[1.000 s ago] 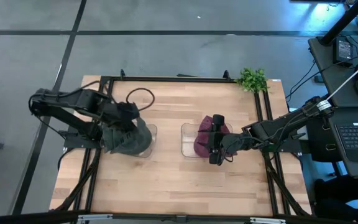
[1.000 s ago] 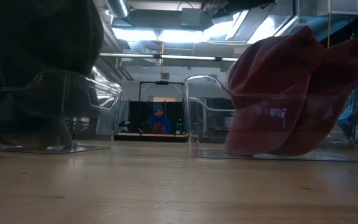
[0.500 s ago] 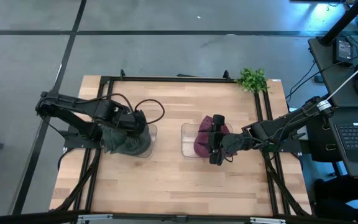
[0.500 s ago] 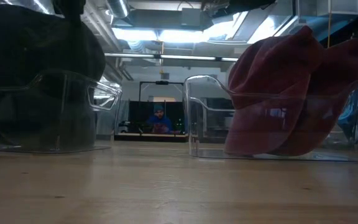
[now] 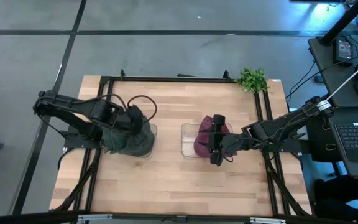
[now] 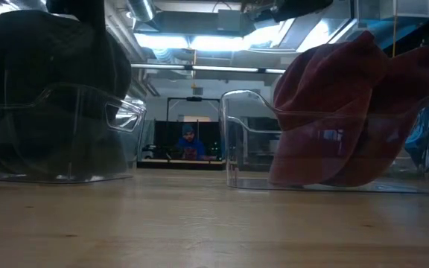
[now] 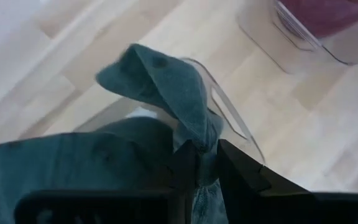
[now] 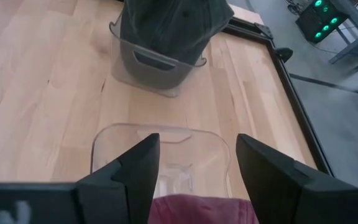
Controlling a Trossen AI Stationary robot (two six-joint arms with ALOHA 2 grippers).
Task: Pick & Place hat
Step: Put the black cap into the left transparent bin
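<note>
On the left side of the table point(image 5: 166, 180), you see the left gripper point(image 5: 134, 116) positioned over the left clear bin point(image 5: 151, 134). Its fingers point(image 7: 185, 168) are pinched nearly together on a fold of the dark green hat point(image 5: 128, 138). The hat sits in that bin, bulging above the rim and draping over the outer side. In the low view, the same hat point(image 6: 47, 82) fills the bin point(image 6: 121, 119) and rises well above its walls.

Toward the middle, bare wood separates the two bins.

To the right, you see the right clear bin point(image 5: 186, 140) holding the maroon hat point(image 5: 201, 144). In the low view this hat point(image 6: 345, 112) stands above the bin wall point(image 6: 248, 141) and hangs over its far side. The right gripper point(image 5: 215, 138) rests directly above the maroon hat; its fingers point(image 8: 138, 168) are about half open and grip nothing.

At the far right corner of the table stands a small green plant point(image 5: 252, 79).
</note>
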